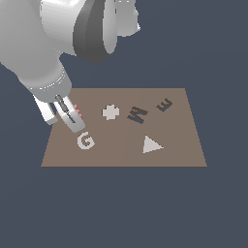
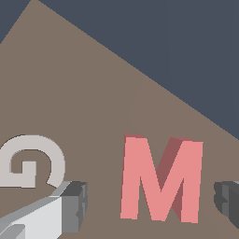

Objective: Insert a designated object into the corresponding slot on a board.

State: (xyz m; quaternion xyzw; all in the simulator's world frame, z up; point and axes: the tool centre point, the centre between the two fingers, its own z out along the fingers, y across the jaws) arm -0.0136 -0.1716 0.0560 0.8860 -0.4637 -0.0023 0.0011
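Exterior view: the hand (image 1: 69, 116) is low over the board (image 1: 179, 150), the red block (image 1: 77, 112) barely showing beside it; the slot (image 1: 137, 115) lies well apart, empty. Wrist view: fingers (image 2: 74, 205) apart, straddling the block (image 2: 161, 179), untouched beside the G (image 2: 32, 161). Grasp, carry and insertion remain.

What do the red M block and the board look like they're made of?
Red M block: uniform matte salmon, darker shaded sides, possibly plastic; the render shows no texture. Board: flat matte brown, no grain or gloss, so wood or plastic cannot be told apart.
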